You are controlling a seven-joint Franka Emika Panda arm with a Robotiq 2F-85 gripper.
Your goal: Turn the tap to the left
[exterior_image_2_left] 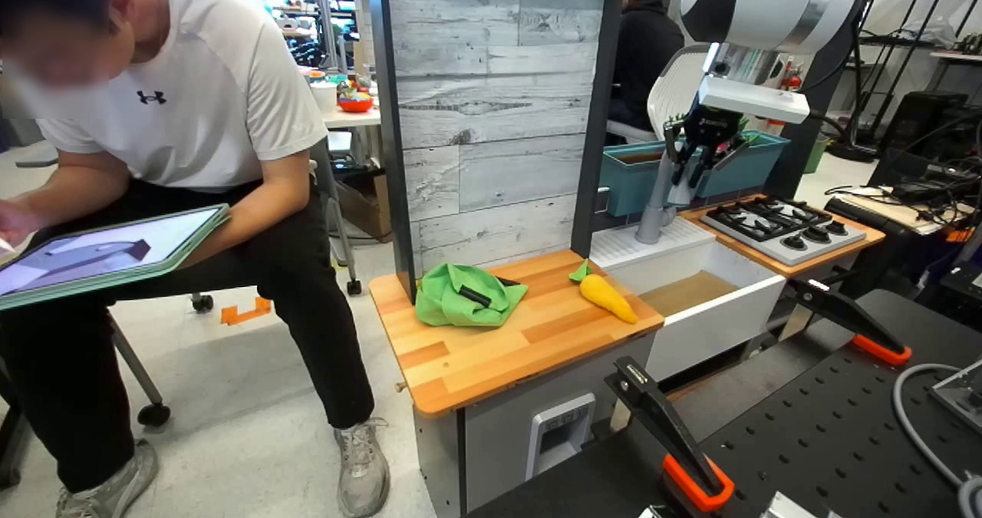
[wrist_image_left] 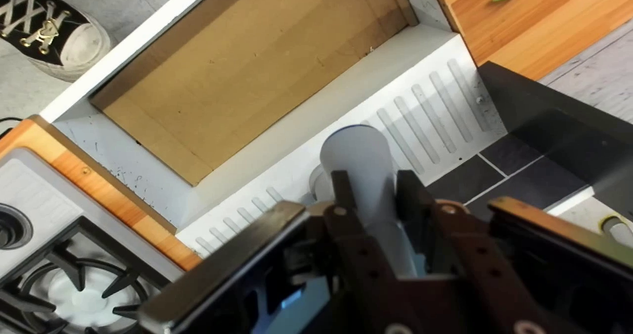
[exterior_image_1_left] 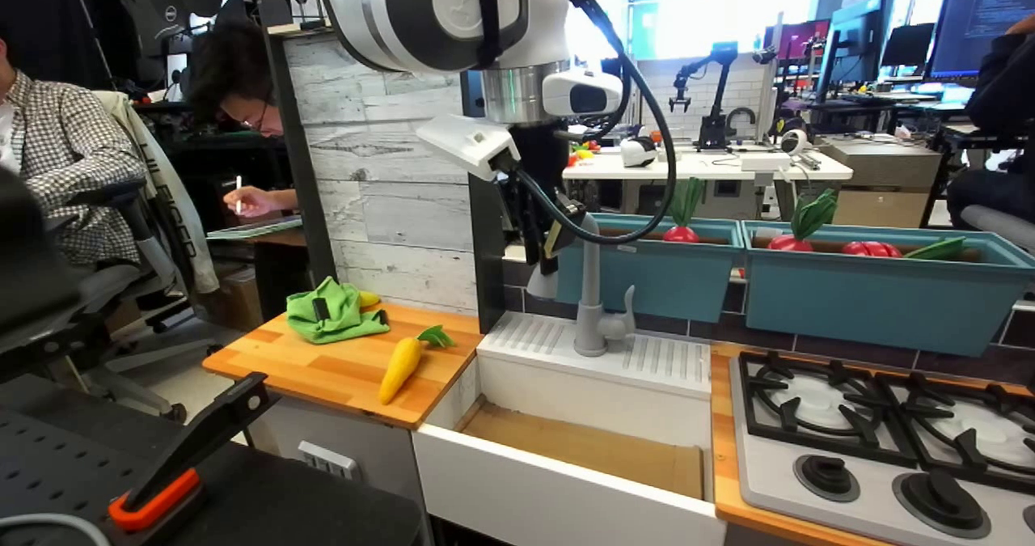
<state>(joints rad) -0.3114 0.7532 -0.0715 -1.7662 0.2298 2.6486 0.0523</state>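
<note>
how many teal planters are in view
2. In an exterior view, a planter sits behind the tap, which partly covers it, and another planter is behind and above the stove. No third shows, though one could be hidden.

In an exterior view the window [exterior_image_1_left: 695, 8] at one o'clock burns white, while the dark-haired person [exterior_image_1_left: 234, 73] at ten o'clock sits in gloom. At ten o'clock in an exterior view, a face [exterior_image_2_left: 73, 54] is blurred. In the wrist view, the sink's front rim [wrist_image_left: 126, 46] glares white at ten o'clock, shadow bands the cardboard [wrist_image_left: 247, 81] beside it, and the jaws near five o'clock look soft.
</note>
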